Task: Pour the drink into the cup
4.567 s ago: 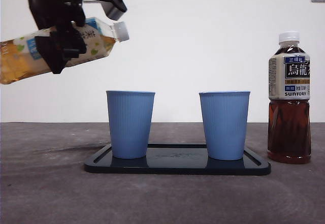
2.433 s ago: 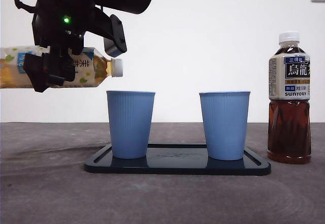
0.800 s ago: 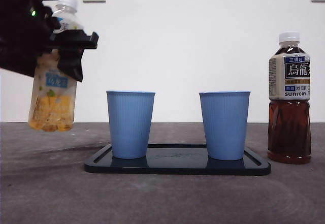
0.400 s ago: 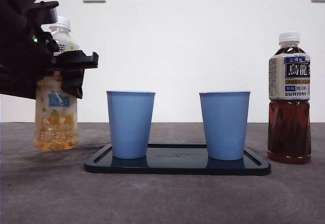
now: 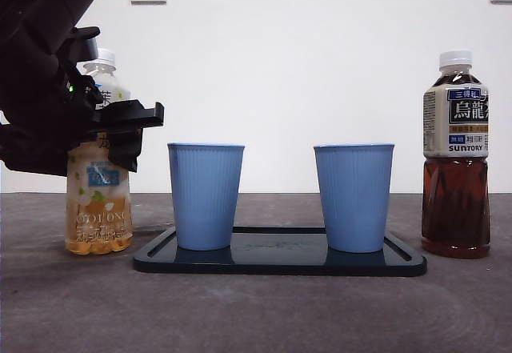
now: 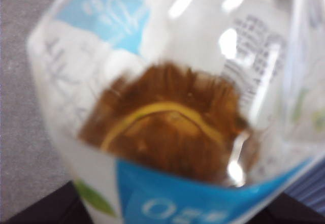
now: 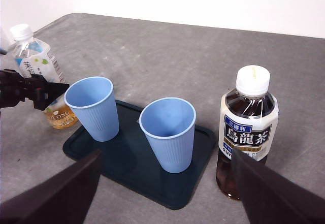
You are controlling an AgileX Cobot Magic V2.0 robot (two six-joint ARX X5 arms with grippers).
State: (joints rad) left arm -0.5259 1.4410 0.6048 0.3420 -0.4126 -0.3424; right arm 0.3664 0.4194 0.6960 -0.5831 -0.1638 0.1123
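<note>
My left gripper (image 5: 112, 129) is shut on a clear bottle of amber tea (image 5: 98, 209) with a white cap. It holds the bottle upright with its base at the table, just left of the tray. The bottle fills the left wrist view (image 6: 167, 132) and also shows in the right wrist view (image 7: 35, 56). Two empty blue cups (image 5: 206, 197) (image 5: 354, 197) stand on a dark tray (image 5: 280, 262). My right gripper (image 7: 166, 155) is open and empty, high above the table's near side, looking down on the cups (image 7: 94, 107) (image 7: 168, 132).
A capped bottle of dark oolong tea (image 5: 455, 161) stands right of the tray, also seen in the right wrist view (image 7: 247, 132). The grey table (image 5: 256, 313) stretches in front of the tray. A white wall is behind.
My left gripper tilted the tea bottle from lying over the left cup back to upright, moved it left and lowered it to the table beside the tray.
</note>
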